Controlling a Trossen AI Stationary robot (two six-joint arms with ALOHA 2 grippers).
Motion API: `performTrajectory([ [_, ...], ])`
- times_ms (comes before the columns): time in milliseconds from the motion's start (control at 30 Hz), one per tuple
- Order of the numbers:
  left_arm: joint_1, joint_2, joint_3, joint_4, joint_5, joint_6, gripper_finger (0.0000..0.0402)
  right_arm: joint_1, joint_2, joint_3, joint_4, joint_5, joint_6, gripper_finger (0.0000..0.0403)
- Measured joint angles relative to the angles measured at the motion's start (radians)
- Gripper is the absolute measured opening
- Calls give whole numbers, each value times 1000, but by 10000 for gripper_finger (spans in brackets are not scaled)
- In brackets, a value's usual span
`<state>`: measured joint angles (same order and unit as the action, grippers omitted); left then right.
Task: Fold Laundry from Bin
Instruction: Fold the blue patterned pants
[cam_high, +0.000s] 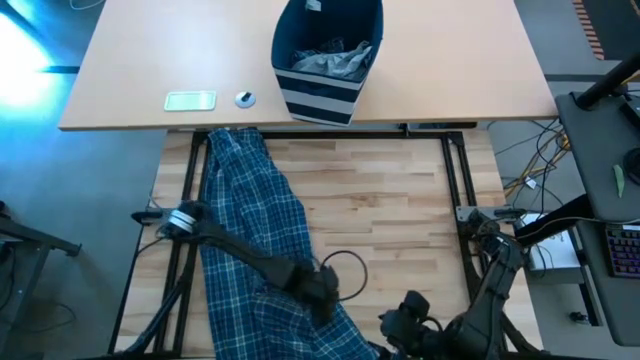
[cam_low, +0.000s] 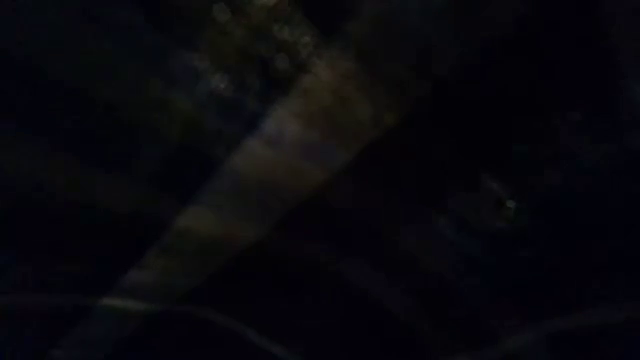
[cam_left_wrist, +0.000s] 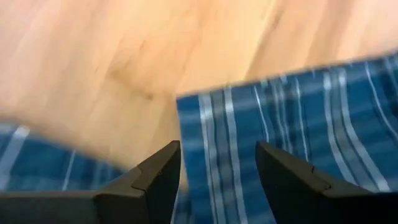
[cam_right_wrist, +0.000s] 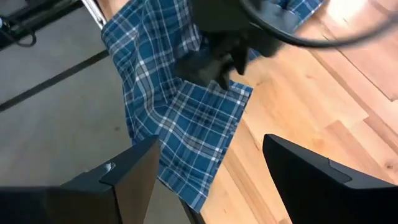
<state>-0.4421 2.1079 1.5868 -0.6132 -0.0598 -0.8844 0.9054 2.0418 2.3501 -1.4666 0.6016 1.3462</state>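
Blue-and-white plaid trousers (cam_high: 250, 220) lie stretched along the left part of the wooden table (cam_high: 400, 220), from its far edge to its near edge. One part (cam_right_wrist: 180, 118) hangs over the table's edge. My left gripper (cam_high: 322, 290) is open and points down at the trousers' right edge (cam_left_wrist: 298, 124), near the front of the table. My right gripper (cam_right_wrist: 208, 162) is open with nothing between its fingers, raised over the near edge to the right of the left one. The navy striped bin (cam_high: 320, 95) stands on the far desk with grey cloth (cam_high: 335, 60) inside. My left gripper comes down from above at a slant with its fingers (cam_left_wrist: 155, 177) over the trousers' edge (cam_left_wrist: 205, 118), where cloth meets bare wood. Whether the fingertips touch the cloth I cannot tell.
A pale green flat object (cam_high: 190, 100) and a small round thing (cam_high: 245, 98) lie on the far desk, left of the bin. The right half of the wooden table shows bare wood. The low view is dark.
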Motion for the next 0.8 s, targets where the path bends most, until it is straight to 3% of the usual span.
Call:
performTrajectory([
  [267, 42, 111, 115, -39, 47, -7, 191, 2, 0, 0, 0, -72, -142, 282],
  [500, 24, 157, 134, -57, 38, -40, 175, 2, 0, 0, -37, -86, -221, 283],
  [633, 17, 159, 141, -82, -7, -42, 126, 2, -7, 0, -56, -86, -215, 281],
  [800, 18, 162, 157, -118, -19, -42, 18, 1, -13, 0, -56, -84, -213, 277],
])
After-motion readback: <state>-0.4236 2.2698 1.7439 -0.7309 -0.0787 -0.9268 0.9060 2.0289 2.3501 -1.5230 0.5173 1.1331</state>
